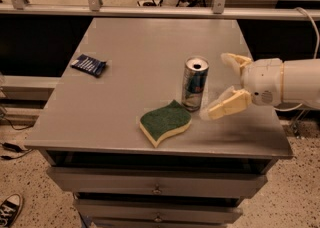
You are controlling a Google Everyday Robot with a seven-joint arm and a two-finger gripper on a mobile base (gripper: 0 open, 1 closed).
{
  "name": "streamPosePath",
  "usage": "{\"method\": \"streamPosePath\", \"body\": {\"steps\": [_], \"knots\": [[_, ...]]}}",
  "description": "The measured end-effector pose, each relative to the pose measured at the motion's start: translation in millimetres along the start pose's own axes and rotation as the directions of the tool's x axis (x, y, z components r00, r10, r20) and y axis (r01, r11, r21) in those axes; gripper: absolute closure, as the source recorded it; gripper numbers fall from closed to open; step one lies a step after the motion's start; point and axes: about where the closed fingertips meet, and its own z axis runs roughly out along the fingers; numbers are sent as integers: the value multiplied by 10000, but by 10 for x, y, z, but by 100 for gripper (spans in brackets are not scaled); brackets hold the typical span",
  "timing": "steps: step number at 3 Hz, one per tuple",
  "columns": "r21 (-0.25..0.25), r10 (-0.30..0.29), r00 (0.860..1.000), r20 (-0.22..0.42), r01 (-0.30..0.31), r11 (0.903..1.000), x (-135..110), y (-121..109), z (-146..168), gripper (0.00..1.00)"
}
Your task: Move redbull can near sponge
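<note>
The redbull can point(194, 84) stands upright on the grey table point(140, 72), silver and blue with an open silver top. The sponge point(165, 122), dark green over pale yellow foam, lies flat just left of and in front of the can, its tip almost touching the can's base. My gripper point(220, 86) is open and empty, just right of the can. One finger point(235, 61) is behind and one finger point(227, 106) in front, both clear of the can.
A small dark blue striped packet point(89, 64) lies near the table's left edge. A metal railing point(150, 7) runs behind the table. Drawers point(157, 189) sit below the front edge. A shoe point(10, 209) is on the floor at lower left.
</note>
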Motion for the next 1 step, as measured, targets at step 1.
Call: {"method": "streamPosePath", "body": {"steps": [1], "knots": [[2046, 440, 9956, -829, -262, 9785, 112, -123, -535, 0]]}}
